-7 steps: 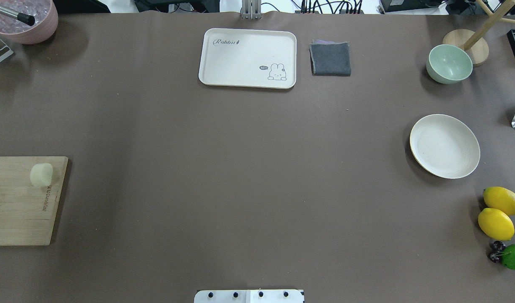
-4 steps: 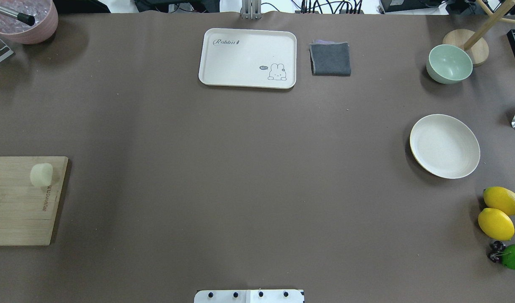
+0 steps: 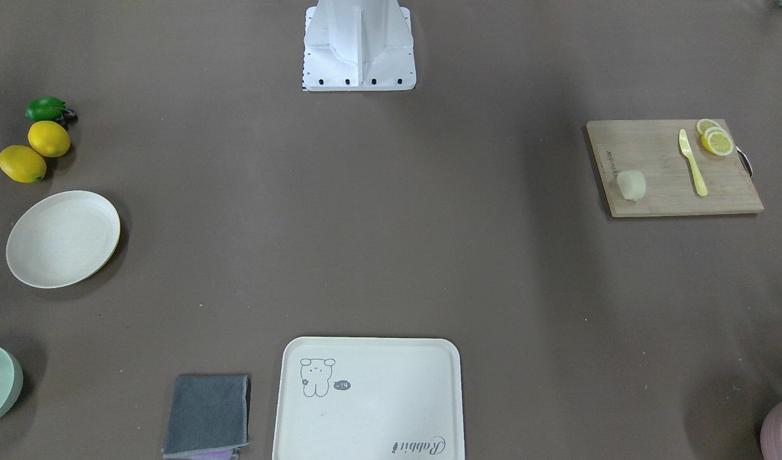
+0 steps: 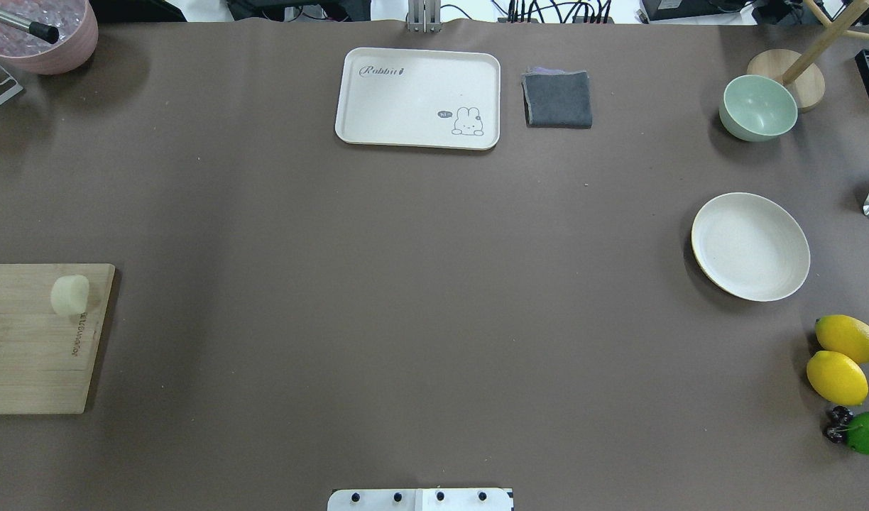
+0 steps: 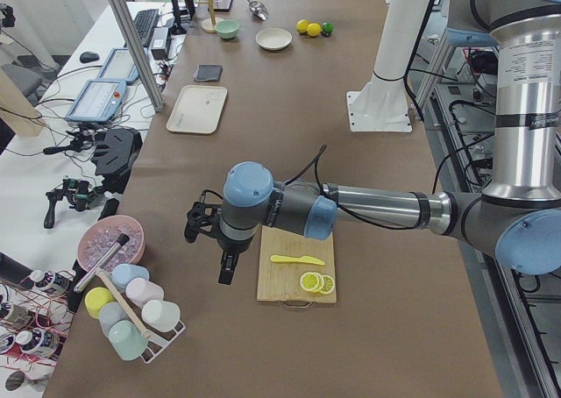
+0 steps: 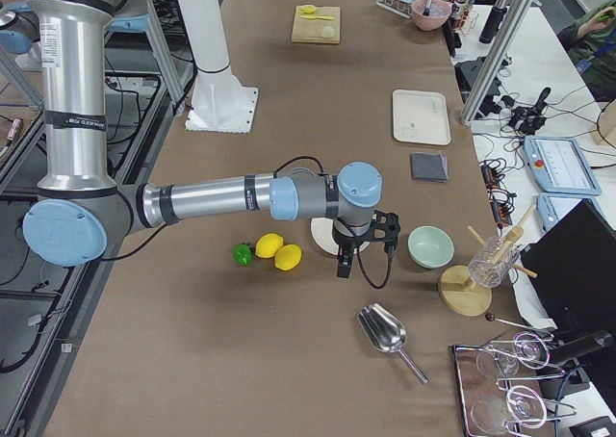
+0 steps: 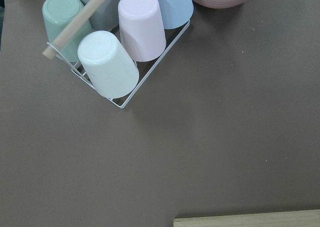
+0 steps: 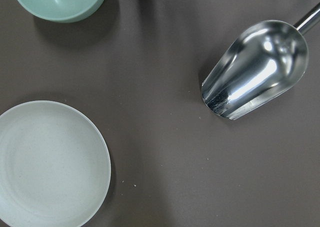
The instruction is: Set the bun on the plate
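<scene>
Two tools, both seen only from the side cameras: I cannot tell whether my left tool (image 5: pixel 226 271) or right tool (image 6: pixel 343 264) is apart or together. Bun (image 4: pixel 69 294) lies on the cutting board (image 4: pixel 30 355) at tabletop left, well apart from the plate (image 4: pixel 750 246) at right.

Bun (image 4: pixel 70 294) sits on cutting board (image 4: pixel 30 355), my far left. Plate (image 4: pixel 750 246) lies far right; lemons (image 4: pixel 837 377) nearer me, bowl (image 4: pixel 757 108) beyond it. Tray (image 4: pixel 406 99) at far edge, centre.
</scene>
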`<move>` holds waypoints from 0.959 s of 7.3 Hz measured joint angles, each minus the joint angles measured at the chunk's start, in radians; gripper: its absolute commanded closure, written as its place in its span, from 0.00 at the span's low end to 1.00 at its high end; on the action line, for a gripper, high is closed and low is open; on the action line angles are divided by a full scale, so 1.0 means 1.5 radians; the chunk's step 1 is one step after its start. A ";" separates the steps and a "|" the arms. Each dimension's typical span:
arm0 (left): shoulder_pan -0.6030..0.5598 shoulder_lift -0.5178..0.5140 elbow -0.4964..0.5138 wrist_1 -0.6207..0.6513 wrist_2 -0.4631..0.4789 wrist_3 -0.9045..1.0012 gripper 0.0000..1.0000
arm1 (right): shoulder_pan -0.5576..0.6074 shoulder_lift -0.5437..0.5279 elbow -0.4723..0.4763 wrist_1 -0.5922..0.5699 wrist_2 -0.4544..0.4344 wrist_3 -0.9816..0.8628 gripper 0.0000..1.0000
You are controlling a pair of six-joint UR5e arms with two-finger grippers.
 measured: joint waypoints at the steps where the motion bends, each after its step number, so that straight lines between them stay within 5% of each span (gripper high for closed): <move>1: 0.000 0.005 0.000 -0.001 -0.005 -0.001 0.02 | 0.000 0.002 0.001 0.000 0.000 0.000 0.00; 7: 0.000 0.007 0.011 -0.058 -0.010 -0.002 0.02 | -0.003 0.013 0.007 0.001 0.009 0.003 0.00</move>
